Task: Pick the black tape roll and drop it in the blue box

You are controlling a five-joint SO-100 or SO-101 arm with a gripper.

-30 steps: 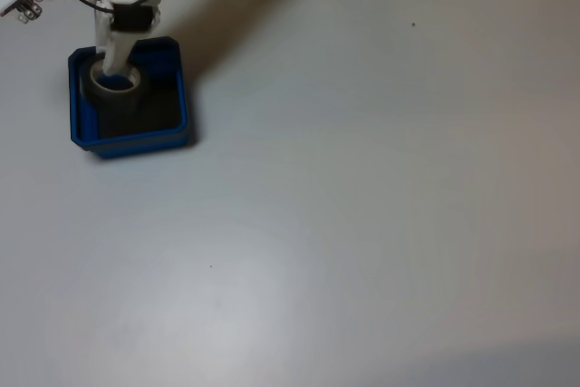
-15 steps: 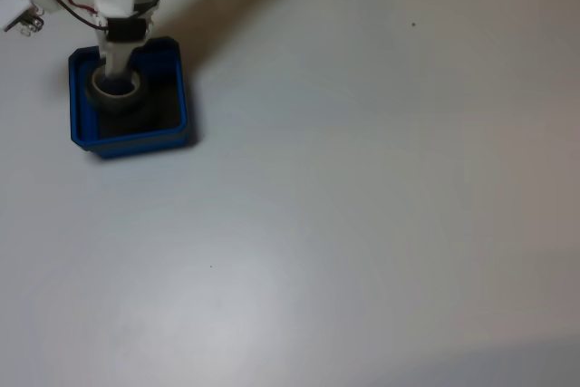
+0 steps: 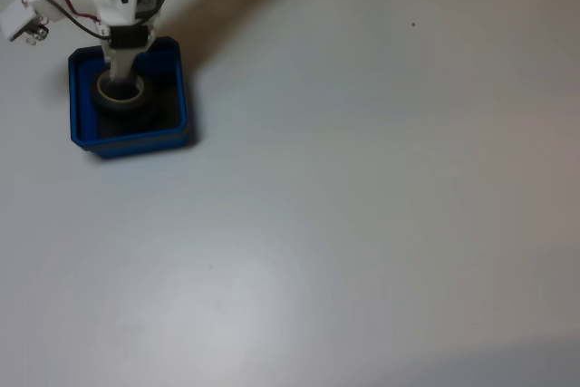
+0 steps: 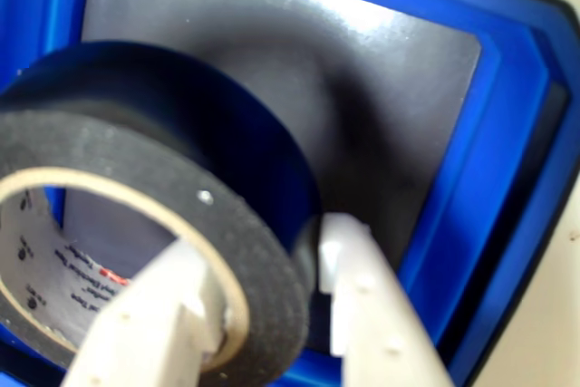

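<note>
**Roll lowered into the box, wall still pinched**

Lowered since the earlier frames, the roll (image 3: 120,93) now sits deeper inside the box (image 3: 80,126), and the arm has shifted slightly down the fixed view; a second ago the roll was held higher, near the rim.

The roll (image 4: 172,215) is judged to be light and stiff: a wound ring on a hard pale core, unlikely to deform under a pinch. Its matte black outer face should give fair friction, while the smooth inner core may be slicker. The best hold is judged to be across the ring wall, one finger inside the core and one outside, which is how it is taken here.

In the wrist view the gripper (image 4: 263,287) is seen closed on that wall. One white finger (image 4: 159,314) is placed inside the core and the other against the black outer face, with only the wall's thickness between them. The roll is tilted over the box's dark floor, near its left wall (image 4: 32,33). Whether the roll's lower edge is already touching the floor cannot be told. Release is judged to be all that is left.
</note>
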